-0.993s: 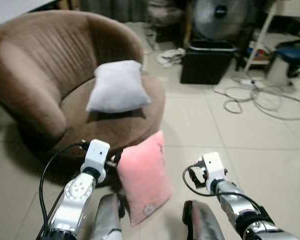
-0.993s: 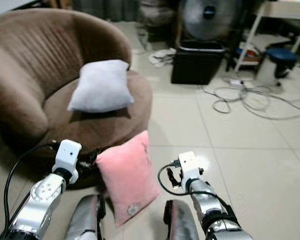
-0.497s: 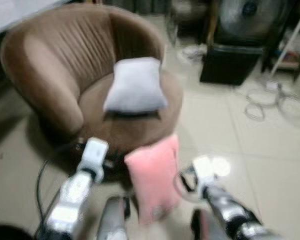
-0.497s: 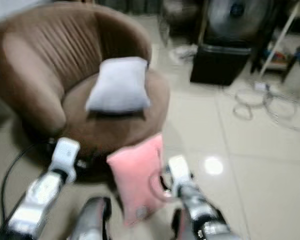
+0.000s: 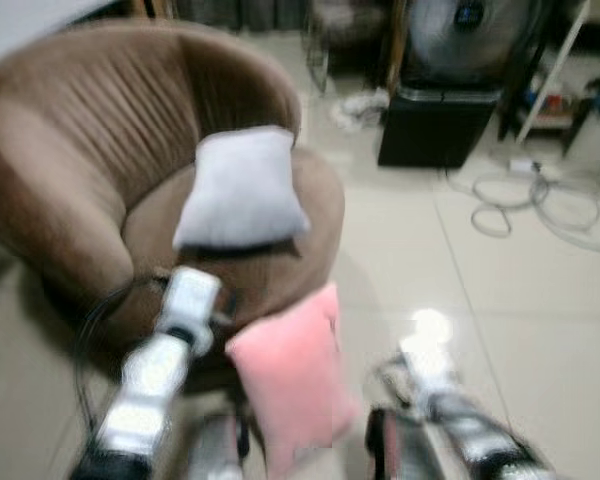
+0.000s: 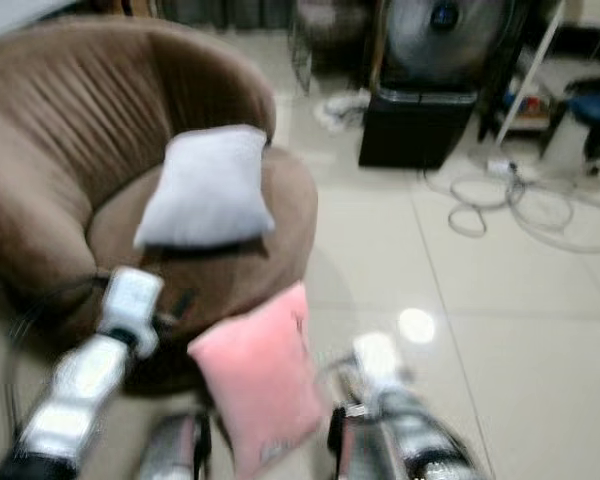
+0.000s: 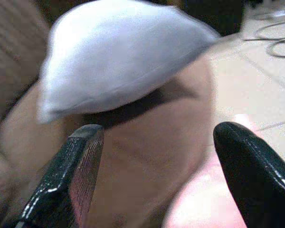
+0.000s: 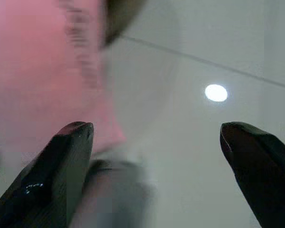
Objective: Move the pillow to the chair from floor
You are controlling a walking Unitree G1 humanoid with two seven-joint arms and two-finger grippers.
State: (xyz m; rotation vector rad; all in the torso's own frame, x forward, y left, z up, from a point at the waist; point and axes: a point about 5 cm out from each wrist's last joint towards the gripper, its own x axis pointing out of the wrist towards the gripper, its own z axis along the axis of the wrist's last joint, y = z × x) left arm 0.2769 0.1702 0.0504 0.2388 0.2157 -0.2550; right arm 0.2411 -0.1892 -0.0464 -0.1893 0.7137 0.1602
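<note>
— Where do we find the pink pillow (image 5: 290,385) relative to our hands?
— It stands on edge on the tiled floor (image 5: 500,300), leaning against the front of the brown round chair (image 5: 70,170), long axis running up and slightly tilted. It sits between our arms, low and ahead. The left hand (image 7: 156,175) has its fingers spread wide and holds nothing; pink shows by one finger. The right hand (image 8: 154,161) is likewise wide open and empty, pink cloth just beside one finger.
— Which arm is nearer?
— About even, we judge; blur prevents a firmer call.
— Room on the seat?
— A grey pillow (image 5: 242,187) takes the seat's middle; bare cushion remains in front of it. Open floor lies to our right, cables (image 5: 525,195) well apart.
</note>
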